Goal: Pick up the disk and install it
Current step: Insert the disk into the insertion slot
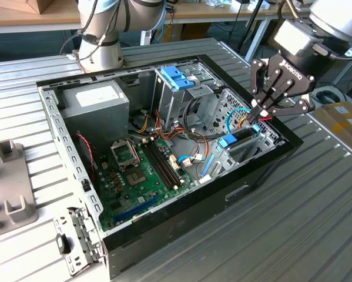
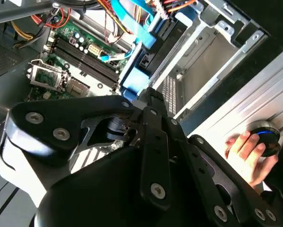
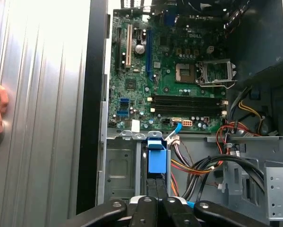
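The disk (image 1: 239, 140), a thin slab with a blue carrier frame, stands on edge in the open metal bay at the case's corner on the exterior view's right. My gripper (image 1: 260, 113) comes down on its upper end, fingers closing on it. In the first wrist view the disk's blue end (image 3: 156, 158) sticks out past my gripper (image 3: 156, 201), over the bay beside the motherboard. In the second wrist view the blue frame (image 2: 133, 79) lies just beyond one black finger (image 2: 153, 101).
The open computer case (image 1: 264, 170) lies on a ribbed metal table. Inside are a grey power-supply box (image 1: 96, 103), a drive cage with a blue handle (image 1: 178, 76), the motherboard (image 1: 146, 170) and loose cables (image 3: 202, 165). A person's hand (image 2: 247, 151) rests on a round device beside the case.
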Robot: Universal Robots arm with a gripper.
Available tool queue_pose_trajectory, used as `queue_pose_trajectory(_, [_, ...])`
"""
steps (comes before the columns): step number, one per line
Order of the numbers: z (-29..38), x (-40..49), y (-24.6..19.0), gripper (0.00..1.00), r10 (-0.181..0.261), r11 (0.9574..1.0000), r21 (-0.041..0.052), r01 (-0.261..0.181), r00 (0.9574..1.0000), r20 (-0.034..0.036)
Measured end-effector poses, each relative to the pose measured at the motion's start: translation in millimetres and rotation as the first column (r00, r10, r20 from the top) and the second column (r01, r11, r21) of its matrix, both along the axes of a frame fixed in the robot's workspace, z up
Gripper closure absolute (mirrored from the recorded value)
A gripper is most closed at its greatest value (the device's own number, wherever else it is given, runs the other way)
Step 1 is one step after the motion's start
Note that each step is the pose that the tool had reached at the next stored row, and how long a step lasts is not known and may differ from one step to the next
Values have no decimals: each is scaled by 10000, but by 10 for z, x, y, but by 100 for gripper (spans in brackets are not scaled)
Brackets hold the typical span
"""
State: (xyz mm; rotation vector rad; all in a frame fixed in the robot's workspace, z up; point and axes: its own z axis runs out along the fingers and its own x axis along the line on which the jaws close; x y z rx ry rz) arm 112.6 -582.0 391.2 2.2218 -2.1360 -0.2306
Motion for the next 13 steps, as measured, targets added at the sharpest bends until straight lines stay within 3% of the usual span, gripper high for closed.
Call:
queue_pose_trajectory(2, [-95,42,2,90,0,10000,-1,0,10000,-30])
queue_pose_trajectory(13, [-304,82,72,90,0,10000,-2,0,10000,-84])
